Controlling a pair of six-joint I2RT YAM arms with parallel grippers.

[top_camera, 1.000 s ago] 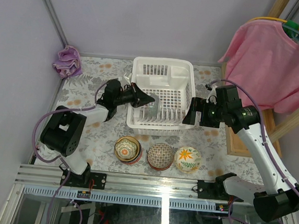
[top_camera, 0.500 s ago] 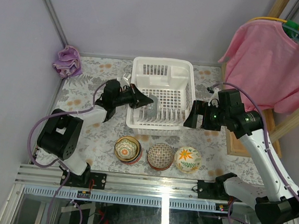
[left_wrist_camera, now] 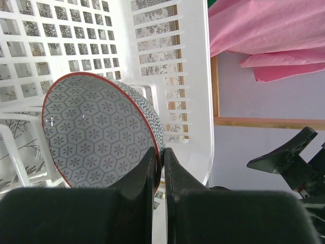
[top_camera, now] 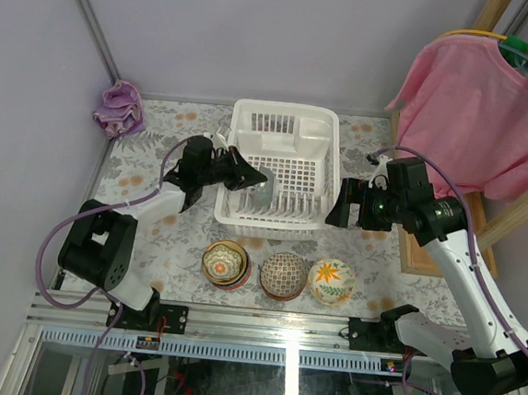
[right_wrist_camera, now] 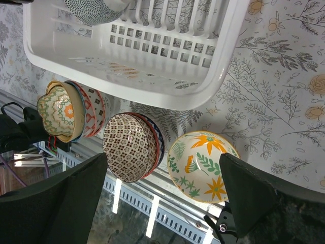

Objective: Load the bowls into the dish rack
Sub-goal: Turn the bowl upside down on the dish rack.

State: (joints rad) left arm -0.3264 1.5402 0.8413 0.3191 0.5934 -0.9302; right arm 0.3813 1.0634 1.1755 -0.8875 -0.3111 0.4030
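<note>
Bowls first: one grey hexagon-patterned bowl (left_wrist_camera: 96, 129) with a red rim is tipped on edge inside the dish rack (top_camera: 285, 114), in the rack's 9 o'clock half above the ribbed floor. I can't tell whether it touches that floor. The left gripper (top_camera: 241, 171) reaches in over the rack's 9 o'clock wall, its jaws clamped tight on the bowl's rim, one finger inside and one outside.

At 6 o'clock from the rack, three more lots wait in a row on the flowered table (top_camera: 151, 215). At the 9 o'clock end is a scalloped stack (top_camera: 224, 262), in the middle a brown lattice stack (top_camera: 283, 275), and at the 3 o'clock end an orange-flower bowl (top_camera: 332, 281).

The right gripper (top_camera: 338, 202) hangs just off the rack's 3 o'clock wall, jaws spread wide, holding nothing.

A purple cloth (top_camera: 119, 106) lies at the table's 10 o'clock corner, and a pink shirt (top_camera: 480, 105) hangs at 2 o'clock.
</note>
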